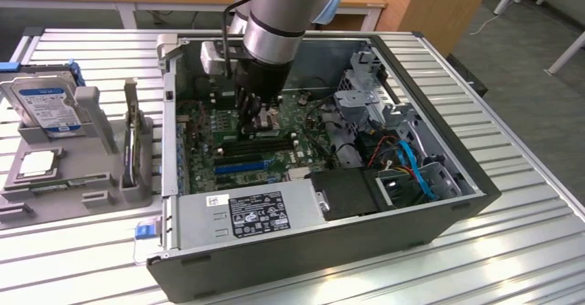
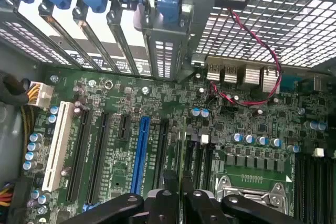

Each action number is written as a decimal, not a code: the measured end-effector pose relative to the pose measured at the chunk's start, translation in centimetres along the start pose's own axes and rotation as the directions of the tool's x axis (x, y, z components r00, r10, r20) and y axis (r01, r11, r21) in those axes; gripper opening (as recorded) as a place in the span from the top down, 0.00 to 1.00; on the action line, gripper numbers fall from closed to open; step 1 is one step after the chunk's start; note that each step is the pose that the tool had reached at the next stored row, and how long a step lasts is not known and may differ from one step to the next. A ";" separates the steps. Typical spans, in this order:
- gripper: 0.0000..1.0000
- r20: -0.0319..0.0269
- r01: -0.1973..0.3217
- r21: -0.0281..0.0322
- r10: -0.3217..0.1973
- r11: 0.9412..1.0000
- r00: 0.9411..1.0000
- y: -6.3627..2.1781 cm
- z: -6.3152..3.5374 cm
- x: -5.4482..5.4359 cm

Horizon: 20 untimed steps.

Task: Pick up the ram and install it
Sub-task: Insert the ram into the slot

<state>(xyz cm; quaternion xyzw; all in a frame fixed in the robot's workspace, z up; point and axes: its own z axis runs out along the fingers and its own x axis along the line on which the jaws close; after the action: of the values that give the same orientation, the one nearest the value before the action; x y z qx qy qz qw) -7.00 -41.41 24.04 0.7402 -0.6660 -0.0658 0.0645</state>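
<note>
Fingers on ram, lengthwise along slots

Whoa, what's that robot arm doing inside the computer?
The robot arm's gripper is reaching down into an open computer case, just above the green motherboard. It looks pinched shut on a thin stick seen edge-on, most likely the ram. It hangs beside the silver processor socket, and the ram does not look pushed into a slot yet. A hard drive sits in a gray holder outside the case.
</note>
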 end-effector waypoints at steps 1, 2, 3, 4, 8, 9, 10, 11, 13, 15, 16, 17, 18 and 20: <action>0.86 -0.001 0.000 0.004 0.000 1.000 1.000 0.01 0.00 0.0; 0.86 -0.001 0.000 0.004 0.000 1.000 1.000 0.01 0.00 0.0; 0.86 -0.002 0.000 0.004 0.000 1.000 1.000 0.01 0.00 0.0; 0.86 -0.002 0.000 0.004 0.000 1.000 1.000 0.01 0.00 0.0; 0.86 -0.002 0.000 0.004 0.000 1.000 1.000 0.01 0.00 0.0; 0.86 -0.002 0.000 0.004 0.000 1.000 1.000 0.02 0.00 0.0; 0.86 -0.002 -0.001 0.011 0.001 1.000 1.000 0.06 0.00 0.0; 0.86 -0.004 0.000 0.025 0.001 1.000 1.000 0.10 0.01 0.0; 0.86 -0.007 0.000 0.060 0.001 0.998 1.000 0.25 0.04 0.0; 0.86 -0.011 -0.001 0.091 0.002 0.996 1.000 0.37 0.06 0.0; 0.86 -0.012 -0.001 0.101 0.002 0.995 1.000 0.41 0.08 0.0; 0.86 -0.012 -0.001 0.107 0.002 0.994 1.000 0.43 0.10 -0.1; 0.86 -0.012 0.000 0.107 0.002 0.994 1.000 0.43 0.09 -0.1; 0.86 -0.012 0.000 0.107 0.002 0.994 1.000 0.43 0.08 -0.1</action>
<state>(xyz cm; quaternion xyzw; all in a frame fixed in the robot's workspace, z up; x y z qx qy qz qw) -7.44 -41.41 24.04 0.7427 -0.6686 -0.0254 0.0289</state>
